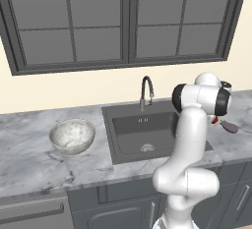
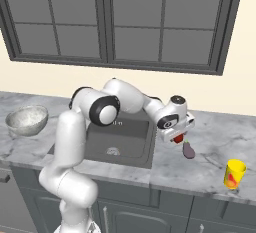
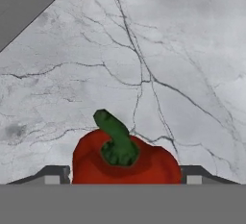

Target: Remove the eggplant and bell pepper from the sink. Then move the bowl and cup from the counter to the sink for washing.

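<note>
Pepper [image 3: 126, 159] sits between our jaws (whether gripped or let go, we cannot tell) over the tabletop [image 3: 182, 50], eggplant [image 2: 188, 150] at three o'clock of the sink [image 2: 120, 142].

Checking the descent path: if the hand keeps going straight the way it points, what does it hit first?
The bell pepper, sitting between the fingers of the hand. Past it lies the marble counter; the gap to the counter is unclear.

Bowl [image 1: 72, 135] left of sink [image 1: 142, 132]; eggplant [image 2: 188, 149], cup [image 2: 234, 173] right, on counter [image 2: 210, 152].
</note>
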